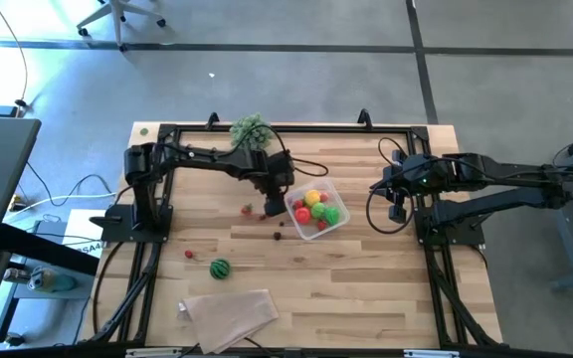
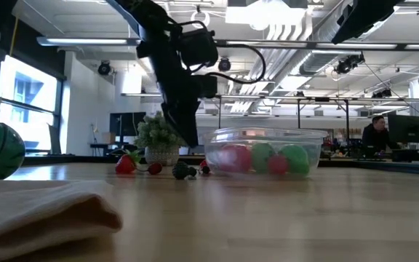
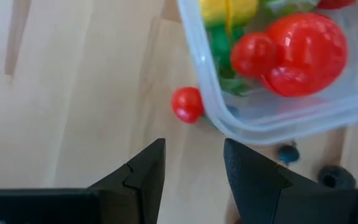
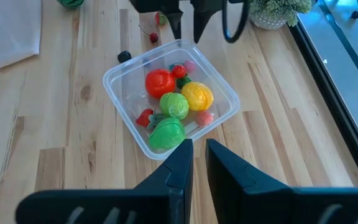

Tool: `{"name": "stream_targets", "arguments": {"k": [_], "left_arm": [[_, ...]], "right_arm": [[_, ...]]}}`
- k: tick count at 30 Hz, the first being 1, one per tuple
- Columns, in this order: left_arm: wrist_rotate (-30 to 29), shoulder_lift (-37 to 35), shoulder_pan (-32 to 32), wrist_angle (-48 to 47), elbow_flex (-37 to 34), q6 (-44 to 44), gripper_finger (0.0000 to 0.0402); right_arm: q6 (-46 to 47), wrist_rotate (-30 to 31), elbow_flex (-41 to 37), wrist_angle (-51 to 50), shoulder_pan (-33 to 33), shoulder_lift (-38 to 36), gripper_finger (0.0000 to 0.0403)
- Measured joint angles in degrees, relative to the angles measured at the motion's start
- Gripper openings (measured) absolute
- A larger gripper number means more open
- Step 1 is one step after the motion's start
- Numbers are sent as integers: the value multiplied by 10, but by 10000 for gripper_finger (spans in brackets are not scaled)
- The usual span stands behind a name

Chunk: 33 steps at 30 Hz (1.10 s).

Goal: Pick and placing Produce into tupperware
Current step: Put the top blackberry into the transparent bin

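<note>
We see the clear, round-cornered plastic tupperware just right of the table's centre, holding smooth glossy produce: a red tomato, a yellow ball and green pieces. At its 9 o'clock our left gripper hangs with fingers half apart, holding nothing; a small red berry lies just beyond the fingertips against the wall. The right gripper, at 3 o'clock, is closed and empty.

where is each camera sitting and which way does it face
high: above the table, looking steeply down; both arms show, left claw beside the tupperware.
low: table height, looking level at the tupperware; left arm hangs in.
left wrist: looks down past open claw at the tupperware corner.
right wrist: past shut claw at the tupperware.
All share the tupperware.
</note>
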Motion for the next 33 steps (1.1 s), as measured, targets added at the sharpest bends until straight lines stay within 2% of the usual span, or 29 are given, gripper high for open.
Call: {"name": "stream_targets", "arguments": {"k": [9, 13, 21, 27, 33], "left_arm": [[11, 3, -17, 62, 0, 0, 154], [40, 3, -28, 93, 0, 0, 154], [55, 8, -42, 136, 1, 2, 154], [39, 12, -41, 132, 1, 7, 154], [24, 8, -41, 79, 13, 25, 154]], "right_arm": [[0, 0, 0, 0, 0, 0, 34], [0, 0, 0, 0, 0, 0, 34], [0, 0, 0, 0, 0, 0, 34], [0, 0, 0, 0, 0, 0, 34], [0, 0, 0, 0, 0, 0, 34]]}}
